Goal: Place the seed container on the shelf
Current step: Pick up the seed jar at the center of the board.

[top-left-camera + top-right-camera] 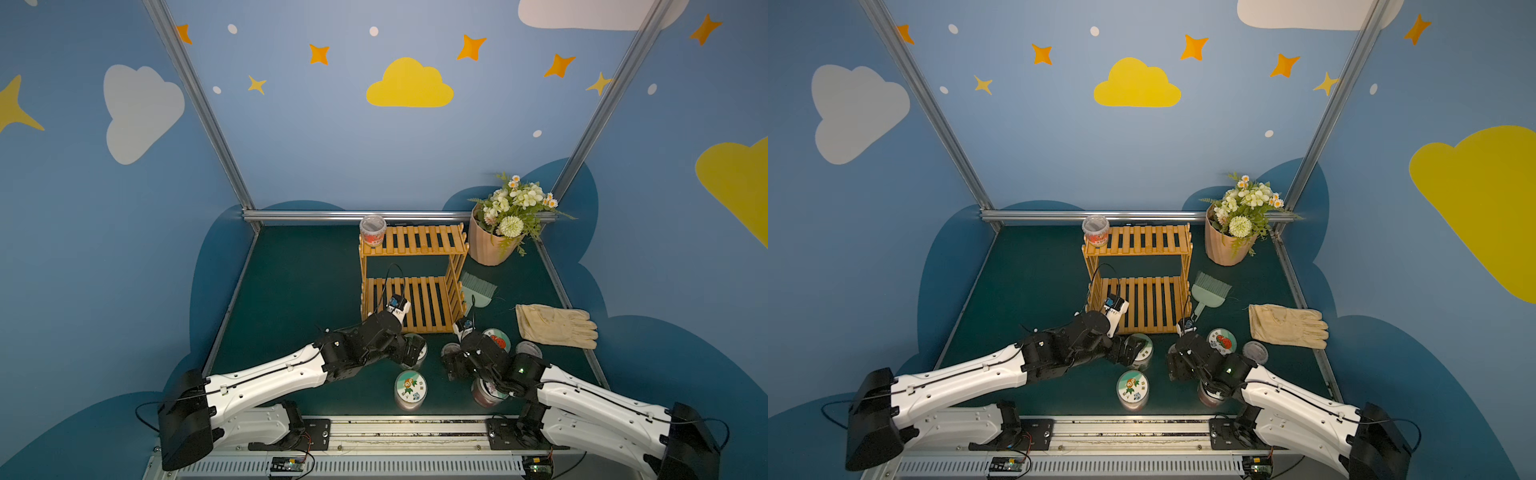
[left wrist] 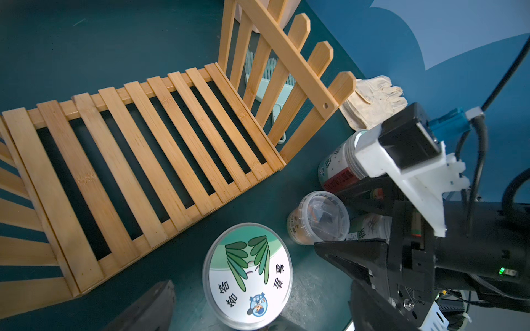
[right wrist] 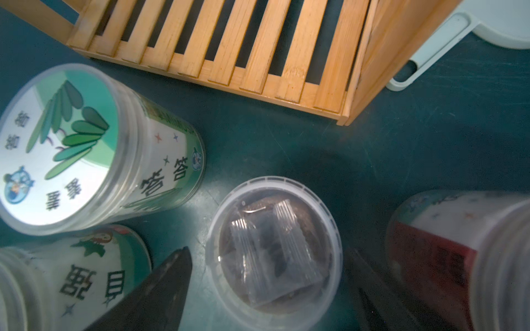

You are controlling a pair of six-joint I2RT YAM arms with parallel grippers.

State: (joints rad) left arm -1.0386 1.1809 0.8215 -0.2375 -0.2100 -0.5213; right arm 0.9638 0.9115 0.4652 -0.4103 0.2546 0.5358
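The seed container [image 3: 274,249], a small clear tub with packets under its lid, stands on the green mat in front of the shelf [image 1: 415,241]. It also shows in a top view [image 1: 450,349] and the left wrist view [image 2: 318,217]. My right gripper [image 3: 268,252] is open and straddles it, with a gap at the left finger. My left gripper [image 2: 258,286] hangs open over a taller jar with a bamboo-leaf lid [image 2: 247,276], not touching it. A red-labelled tub [image 1: 372,230] sits on the left end of the shelf's top tier [image 1: 1142,241].
More jars crowd the front: a cartoon-lid jar [image 1: 410,386], a tomato-lid jar [image 1: 496,338], a grey-lid tub [image 1: 528,349] and a jar under my right arm [image 1: 484,392]. A green brush [image 1: 478,289], glove [image 1: 555,326] and flowerpot [image 1: 494,245] lie right of the shelf.
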